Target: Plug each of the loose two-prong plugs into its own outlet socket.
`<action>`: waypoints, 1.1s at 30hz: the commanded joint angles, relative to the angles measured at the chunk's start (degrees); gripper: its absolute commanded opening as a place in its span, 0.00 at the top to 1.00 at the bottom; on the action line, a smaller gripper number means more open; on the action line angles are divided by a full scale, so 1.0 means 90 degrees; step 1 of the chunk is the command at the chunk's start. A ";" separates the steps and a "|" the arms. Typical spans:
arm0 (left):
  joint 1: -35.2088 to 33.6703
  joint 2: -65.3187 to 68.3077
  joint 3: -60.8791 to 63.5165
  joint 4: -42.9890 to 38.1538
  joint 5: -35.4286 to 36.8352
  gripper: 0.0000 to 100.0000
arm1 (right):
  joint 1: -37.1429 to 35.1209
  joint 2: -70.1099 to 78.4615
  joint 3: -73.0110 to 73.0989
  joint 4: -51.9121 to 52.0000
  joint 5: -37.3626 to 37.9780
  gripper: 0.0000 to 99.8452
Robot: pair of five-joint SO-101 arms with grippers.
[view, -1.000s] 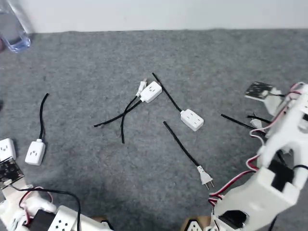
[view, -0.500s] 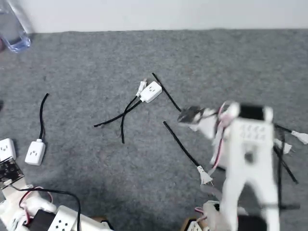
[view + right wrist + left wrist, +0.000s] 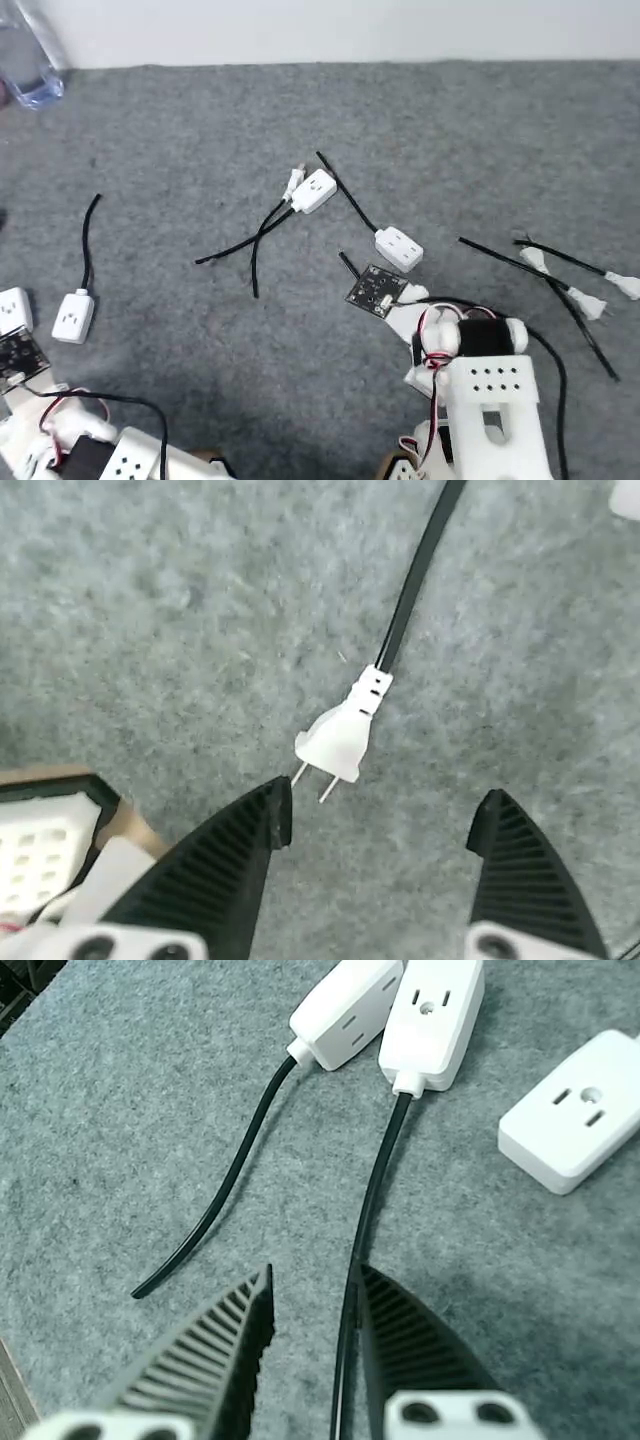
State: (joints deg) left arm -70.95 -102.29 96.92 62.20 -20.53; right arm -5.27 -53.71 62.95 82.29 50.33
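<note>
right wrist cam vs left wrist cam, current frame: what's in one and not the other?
Right wrist: a loose white two-prong plug on its black cord, lying just ahead of the open right hand.
Left wrist: three white outlet sockets; the middle one's lead runs in between the fingers of the open left hand.
Both: grey table, black cabling, own hand holding nothing.

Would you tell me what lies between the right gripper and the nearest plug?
Only bare carpet separates right gripper and plug, per the right wrist view.
</note>
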 commanded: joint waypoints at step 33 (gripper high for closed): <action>-0.0010 0.0039 -0.0044 0.0049 -0.0029 0.88 | -0.0005 -0.0073 0.2022 -0.2847 -0.0938 0.98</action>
State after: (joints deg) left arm -70.95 -102.29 96.92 62.20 -20.53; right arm -5.27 -53.71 81.41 57.23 40.84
